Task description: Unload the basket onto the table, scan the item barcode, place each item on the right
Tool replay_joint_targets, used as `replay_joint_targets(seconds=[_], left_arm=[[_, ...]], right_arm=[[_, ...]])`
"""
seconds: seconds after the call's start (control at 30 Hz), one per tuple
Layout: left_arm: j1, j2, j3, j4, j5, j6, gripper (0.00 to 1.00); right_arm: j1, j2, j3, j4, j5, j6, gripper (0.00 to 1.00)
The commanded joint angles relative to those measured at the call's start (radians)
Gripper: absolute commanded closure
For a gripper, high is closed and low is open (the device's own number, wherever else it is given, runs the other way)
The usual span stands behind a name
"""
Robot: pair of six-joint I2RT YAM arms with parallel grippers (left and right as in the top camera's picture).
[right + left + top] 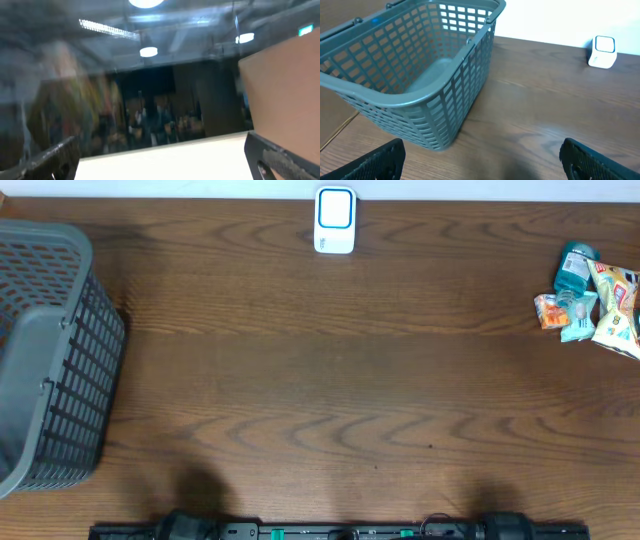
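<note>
**Items to scan.** A loose pile of small goods [592, 302] at the far right edge of the counter [330, 380]: a teal bottle [575, 268], a yellow packet [620, 310] and smaller wrapped pieces, all touching or overlapping. No barcode can be read from overhead. Nothing is held.

**Barcode scanner** [335, 220]. White, upright, at the middle of the counter's back edge, well apart from the pile. It also shows in the left wrist view [603, 51].

**Basket** [90, 370]. Grey mesh, at the left edge, apparently empty in the left wrist view.

**Left tool** [482, 157]. Jaws wide, empty, facing the basket, far from the pile.

**Right tool** [160, 157]. Jaws wide, empty. Its camera looks out at a blurred room rather than at the counter.

**Risks, as judged.**
- The pieces overlap, so a closing grip may take two at once or push a neighbour off the nearby counter edge.
- Packets are soft and glossy, so a pinch on a loose corner may slip or crumple over the code.
- The code's side is unknown, so an item may reach the scanner facing the wrong way and give no read.
- The right wrist camera sees no counter, so it cannot yet guide the approach.
</note>
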Motion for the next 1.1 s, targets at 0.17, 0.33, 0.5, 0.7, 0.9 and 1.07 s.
replay_joint_targets(seconds=[0.17, 0.33, 0.5, 0.7, 0.9, 1.07], left_arm=[[0.0, 0.005, 0.002, -0.078, -0.006, 0.017, 0.02], [0.0, 0.005, 0.002, -0.078, -0.006, 0.017, 0.02], [0.0, 0.005, 0.002, -0.078, -0.006, 0.017, 0.02], [0.0, 0.005, 0.002, -0.078, -0.006, 0.017, 0.02], [0.0, 0.005, 0.002, -0.078, -0.006, 0.017, 0.02], [0.0, 0.005, 0.002, -0.078, -0.006, 0.017, 0.02]], right_arm=[[-0.039, -0.266, -0.216, 0.07, 0.015, -0.018, 0.01], [-0.08, -0.387, -0.248, -0.011, 0.014, -0.083, 0.01], [-0.046, -0.402, -0.219, -0.071, 0.016, -0.091, 0.01], [-0.046, -0.401, -0.217, 0.056, 0.014, -0.071, 0.01], [-0.046, -0.4, -0.326, 0.23, 0.004, -0.071, 0.01], [-0.046, -0.4, -0.415, 0.112, -0.008, -0.055, 0.01]])
